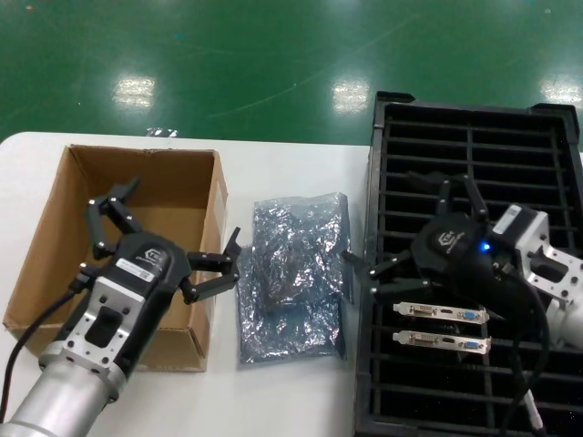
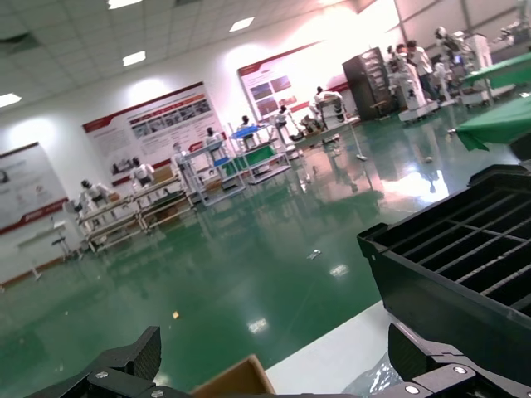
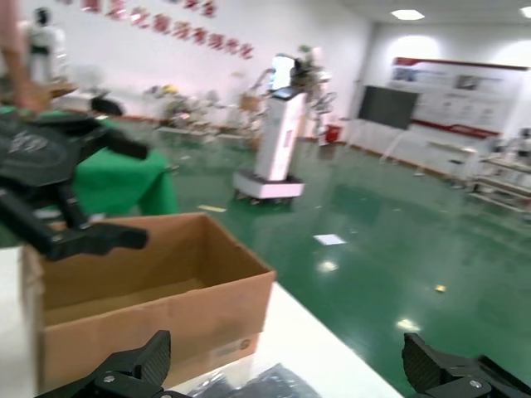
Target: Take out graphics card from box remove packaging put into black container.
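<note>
Hovering over the cardboard box (image 1: 137, 196), the left gripper (image 1: 173, 232) has its fingers spread wide, grasping nothing; one finger reaches past the box's right wall toward the antistatic bags (image 1: 293, 273). The box stands on the white table (image 1: 273, 401) at its left side and looks bare inside where its floor shows. The crinkly grey-silver bags lie flat just beside the box, between it and the black slotted tray (image 1: 474, 127), one overlapping the other. The right gripper (image 1: 414, 223) hangs above the tray's left column, fingers splayed and released, with a blue light on its body. Two graphics cards (image 1: 442, 312) (image 1: 444, 342) sit in neighbouring slots of the tray, just below that gripper, silver brackets with white and blue ports facing up.
</note>
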Robot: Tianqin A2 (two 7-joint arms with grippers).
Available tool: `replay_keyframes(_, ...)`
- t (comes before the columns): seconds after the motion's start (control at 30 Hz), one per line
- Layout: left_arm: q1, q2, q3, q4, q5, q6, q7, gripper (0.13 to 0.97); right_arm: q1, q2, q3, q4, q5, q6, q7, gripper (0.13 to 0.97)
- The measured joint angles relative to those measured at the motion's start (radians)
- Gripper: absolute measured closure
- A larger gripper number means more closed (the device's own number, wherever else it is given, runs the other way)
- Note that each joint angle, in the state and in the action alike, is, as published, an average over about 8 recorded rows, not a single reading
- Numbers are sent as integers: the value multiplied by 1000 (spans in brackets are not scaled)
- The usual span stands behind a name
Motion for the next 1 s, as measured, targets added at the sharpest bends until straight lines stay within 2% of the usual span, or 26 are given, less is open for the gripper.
replay_keyframes(1.0, 60, -54, 38, 165, -458, -217, 82, 132, -414, -132, 186, 71, 202, 585, -156, 129)
